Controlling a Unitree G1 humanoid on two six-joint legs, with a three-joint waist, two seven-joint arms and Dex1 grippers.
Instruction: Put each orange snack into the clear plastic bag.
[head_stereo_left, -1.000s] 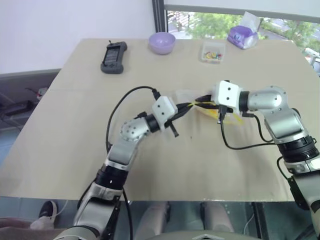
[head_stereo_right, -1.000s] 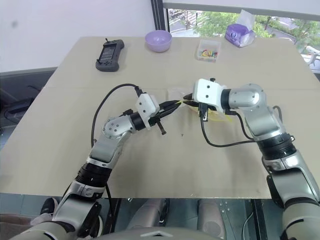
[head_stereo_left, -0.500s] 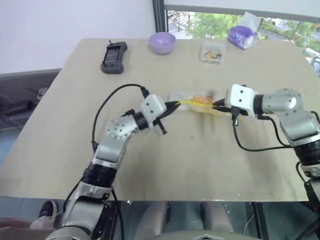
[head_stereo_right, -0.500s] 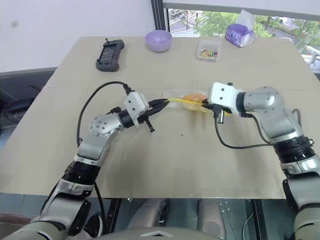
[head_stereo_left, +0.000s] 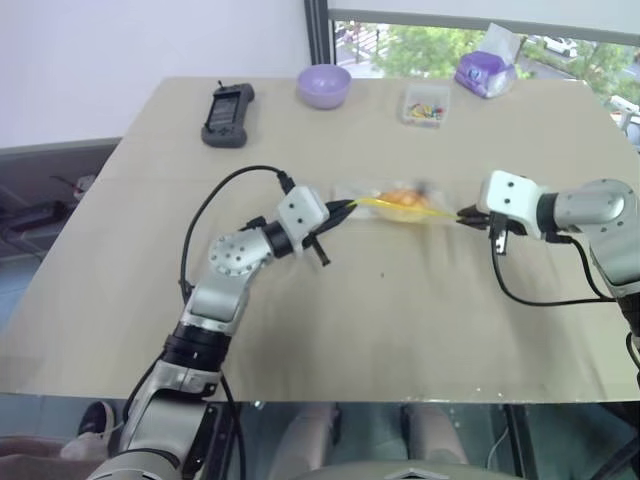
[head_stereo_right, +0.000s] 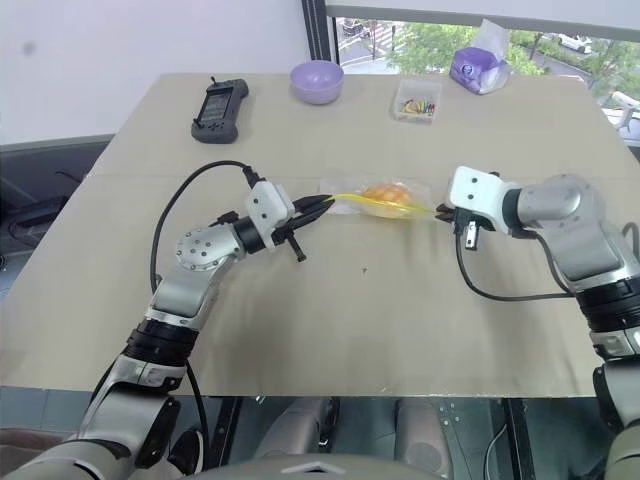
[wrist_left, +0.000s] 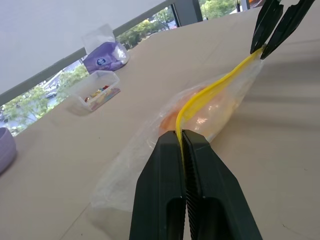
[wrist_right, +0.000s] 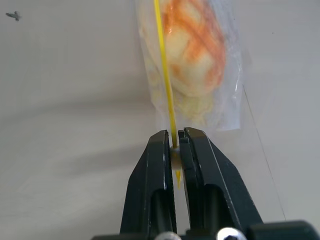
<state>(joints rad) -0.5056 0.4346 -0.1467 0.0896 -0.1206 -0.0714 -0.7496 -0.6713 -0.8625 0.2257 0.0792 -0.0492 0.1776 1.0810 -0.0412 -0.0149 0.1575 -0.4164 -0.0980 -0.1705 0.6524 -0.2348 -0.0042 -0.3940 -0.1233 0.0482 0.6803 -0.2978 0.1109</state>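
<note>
Right wrist view: grid-topped orange snack (wrist_right: 195, 47) (bagged) (wrist_right: 230, 90).

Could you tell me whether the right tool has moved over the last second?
Yes. The right tool, shut on the clear plastic bag's yellow seal strip, has slid toward the table's right edge, well away from below the small clear box.

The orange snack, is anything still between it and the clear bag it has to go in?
Nothing visible: the orange snack already lies inside the clear plastic bag, whose yellow seal strip both grippers pinch at opposite ends.
</note>
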